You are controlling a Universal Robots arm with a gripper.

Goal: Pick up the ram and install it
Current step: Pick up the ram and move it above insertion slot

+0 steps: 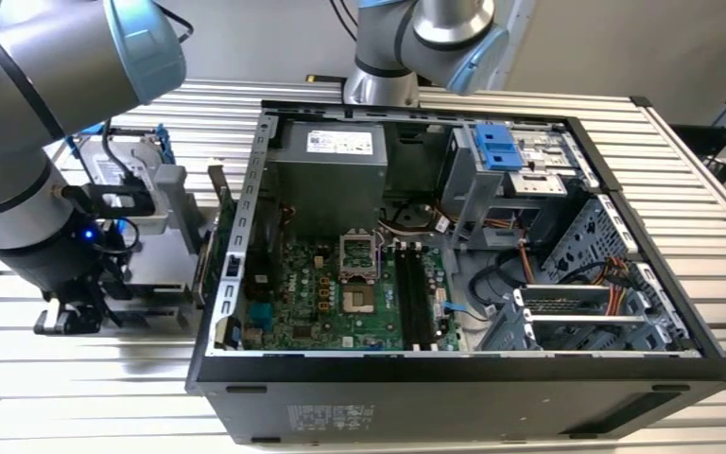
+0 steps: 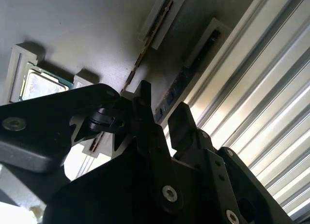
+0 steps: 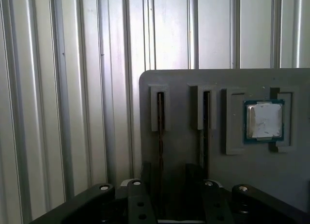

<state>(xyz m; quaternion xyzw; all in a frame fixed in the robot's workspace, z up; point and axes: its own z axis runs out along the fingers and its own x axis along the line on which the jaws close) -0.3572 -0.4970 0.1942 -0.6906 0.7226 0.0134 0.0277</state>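
The claw (image 3: 169, 171) hangs with its fingers apart over the gray holder (image 3: 180, 86), one finger on each side of the ram (image 3: 160, 137). The ram stands on edge in the holder's slot. Nothing is gripped yet, so lifting and installing both remain.

Open computer case (image 1: 464, 364) lies on side on slatted metal table (image 1: 703, 180). Inside: green motherboard (image 1: 325, 303) with bare processor socket (image 1: 359, 274); grey power supply (image 1: 332, 180) at far wall; blue drive bracket (image 1: 499, 147) (far corner, exterior view's right). In first wrist view: grey holder plate (image 3: 193, 83) on slats, square processor chip (image 3: 264, 120) seated in recess, metal lid up.
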